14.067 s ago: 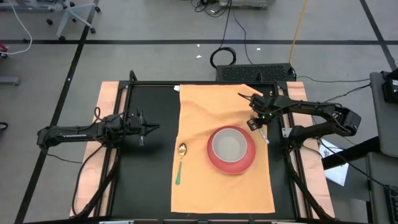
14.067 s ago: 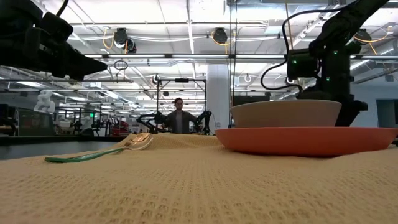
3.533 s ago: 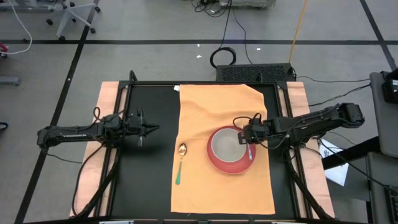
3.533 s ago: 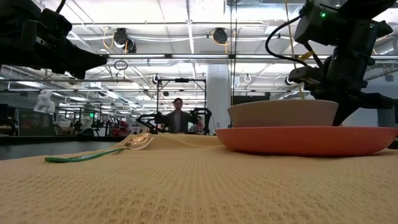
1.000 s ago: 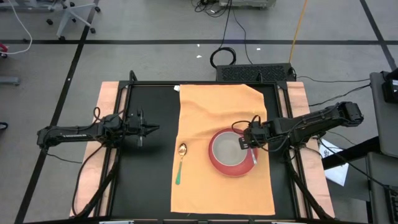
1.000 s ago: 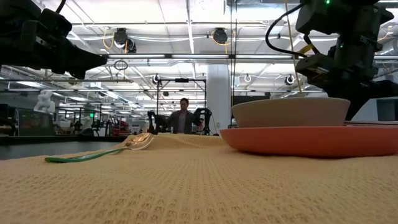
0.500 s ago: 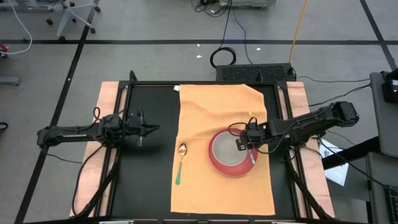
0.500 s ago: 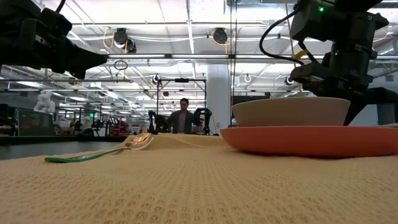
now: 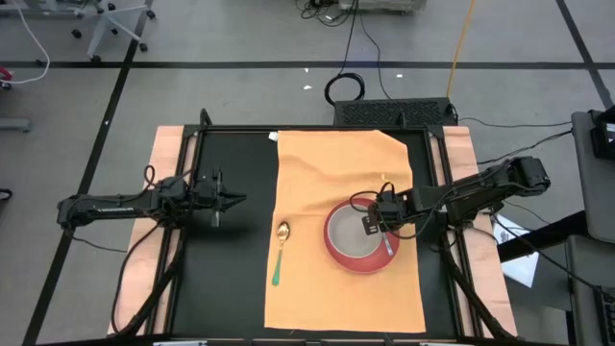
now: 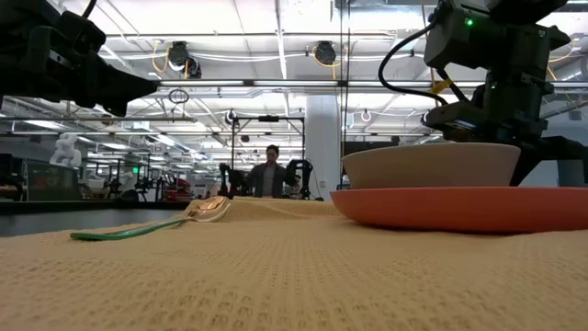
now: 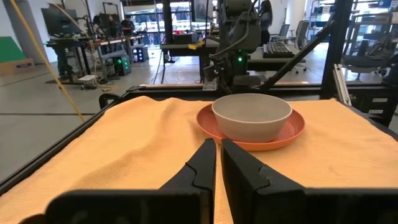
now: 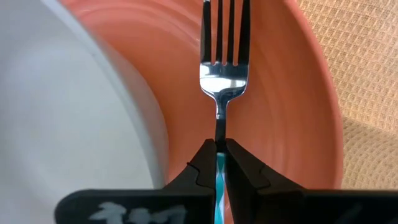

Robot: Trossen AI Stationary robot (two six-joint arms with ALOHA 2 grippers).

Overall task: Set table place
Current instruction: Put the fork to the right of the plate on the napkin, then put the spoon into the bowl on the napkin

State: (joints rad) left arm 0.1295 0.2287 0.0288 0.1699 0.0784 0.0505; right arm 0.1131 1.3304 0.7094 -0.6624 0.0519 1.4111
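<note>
The table place, an orange-tan cloth mat (image 9: pixel 327 173), lies on the black tabletop. On it sits a red plate (image 9: pixel 336 259) carrying a grey bowl (image 9: pixel 348 234). A gold spoon with a green handle (image 9: pixel 279 252) lies on the mat left of the plate. My right gripper (image 12: pixel 219 144) hangs over the plate's right side, beside the bowl, shut on a fork (image 12: pixel 222 65) with silver tines and a teal handle. My left gripper (image 9: pixel 235 199) waits shut and level over the tabletop, left of the mat. My right gripper pinches the fork between its two fingers where the thin neck meets the teal handle (image 12: pixel 219 134). The fingers come steeply from above, and the fork runs on in line with them. Its tines (image 12: pixel 222 28) reach out over the plate's inner slope; whether they touch it I cannot tell.
Bare mat lies right of the plate (image 9: pixel 408 279) and toward the near edge. A raised black frame rail (image 9: pixel 437 183) borders the table on the right. Papers (image 9: pixel 514 255) lie past that edge. A person (image 10: pixel 269 175) stands far back in the room.
My right gripper has come down a little and edged toward the table's left with the fork, staying shut on it. The fork now hangs lower over the plate beside the bowl.
</note>
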